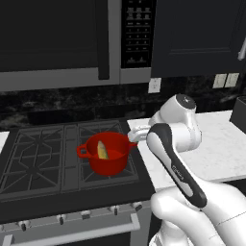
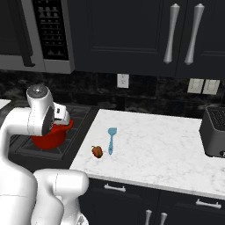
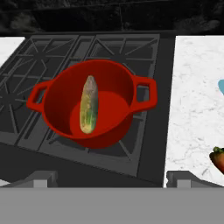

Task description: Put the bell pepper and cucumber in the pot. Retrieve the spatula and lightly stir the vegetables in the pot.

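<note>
Gripper [image 3: 111, 181] hangs over the stove, jaws spread wide, nothing held. Right beneath it: the pot [image 3: 94, 131], the cucumber [image 3: 89, 105] already in. The bell pepper [image 3: 217, 159] waits to the gripper's right, the spatula [image 2: 111, 139] just beyond. Next job, I'd say: swing right, drop onto that pepper. No writing is readable anywhere.

Rendered scene, even diffuse light, no clear source. Upper cabinets [image 2: 132, 35] and backsplash [image 1: 72, 103] dim, near black, detail lost. White marble bench [image 2: 154, 145] brightest area, no blown glare. Soft sheen on red pot [image 3: 92, 105] and on white arm [image 1: 178, 144]. Shadows faint, perhaps slight one beneath pot. Edges soft, low resolution; small items on bench slightly blurred. No visible edge distortion.
</note>
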You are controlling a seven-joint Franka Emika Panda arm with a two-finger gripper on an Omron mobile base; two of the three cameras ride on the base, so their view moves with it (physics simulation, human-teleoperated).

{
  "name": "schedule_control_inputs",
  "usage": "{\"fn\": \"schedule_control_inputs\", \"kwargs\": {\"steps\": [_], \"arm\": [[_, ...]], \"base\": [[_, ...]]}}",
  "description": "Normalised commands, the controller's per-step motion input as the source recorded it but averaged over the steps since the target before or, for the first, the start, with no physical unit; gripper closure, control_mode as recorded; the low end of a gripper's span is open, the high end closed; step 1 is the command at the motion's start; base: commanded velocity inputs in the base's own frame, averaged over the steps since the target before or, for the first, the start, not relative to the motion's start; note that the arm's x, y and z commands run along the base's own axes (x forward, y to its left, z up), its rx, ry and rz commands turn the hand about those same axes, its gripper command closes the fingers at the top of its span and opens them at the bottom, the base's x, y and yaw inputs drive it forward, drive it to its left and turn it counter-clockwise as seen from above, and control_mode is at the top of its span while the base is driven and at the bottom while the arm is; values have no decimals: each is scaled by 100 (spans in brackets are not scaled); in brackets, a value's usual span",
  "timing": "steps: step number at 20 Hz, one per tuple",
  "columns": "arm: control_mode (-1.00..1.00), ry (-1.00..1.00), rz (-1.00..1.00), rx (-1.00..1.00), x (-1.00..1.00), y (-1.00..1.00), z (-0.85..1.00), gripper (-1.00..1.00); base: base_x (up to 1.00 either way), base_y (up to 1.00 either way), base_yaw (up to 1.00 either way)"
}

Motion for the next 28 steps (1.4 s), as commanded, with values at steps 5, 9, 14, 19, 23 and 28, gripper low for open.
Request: {"fn": "schedule_control_inputs", "kwargs": {"steps": [5,9,14,19,23,28], "arm": [[-100,17,-19,0,-54,-100,5,-100],[-100,19,-15,-1,-21,-98,-39,-100],[-100,14,-8,-6,2,-77,-53,-100],[-100,13,-4,-7,34,-35,-58,-100],[-100,15,-1,-3,54,-2,-53,-100],[-100,10,0,0,49,0,-20,-100]], "base": [[0,0,0],[0,0,0],[0,0,0],[0,0,0],[0,0,0],[0,0,0]]}}
